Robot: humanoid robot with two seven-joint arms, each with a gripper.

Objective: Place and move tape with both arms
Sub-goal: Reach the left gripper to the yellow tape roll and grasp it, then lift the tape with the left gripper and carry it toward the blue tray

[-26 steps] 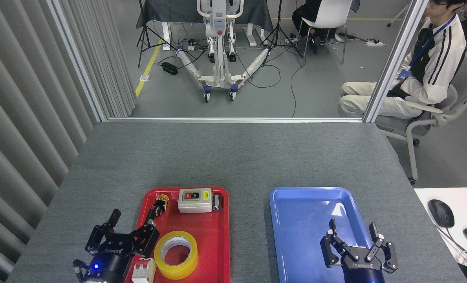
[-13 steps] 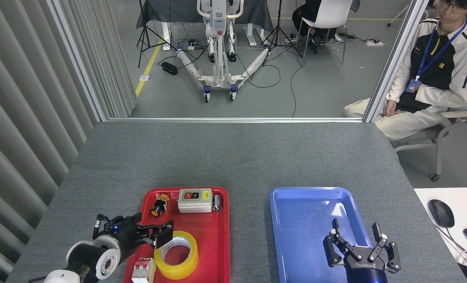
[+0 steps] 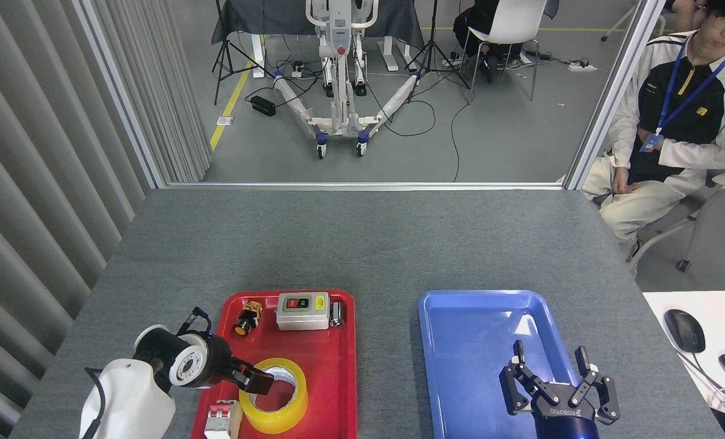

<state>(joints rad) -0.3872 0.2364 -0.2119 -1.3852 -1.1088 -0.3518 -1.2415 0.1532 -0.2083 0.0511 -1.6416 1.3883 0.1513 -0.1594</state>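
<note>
Grey felt table (image 3: 362, 244), concrete floor (image 3: 490, 134) beyond.

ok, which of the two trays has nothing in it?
The blue tray on the right: its floor is bare, and the right claw only hovers over its near end. The red tray holds the tape, a switch box and small parts.

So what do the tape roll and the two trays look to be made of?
Tape: glossy translucent yellow film, apparently plastic, wound on a white core that looks like cardboard. Red tray and blue tray: smooth moulded plastic by the look, with rounded raised rims; the blue one shows a bright glare patch, so fairly glossy.
</note>
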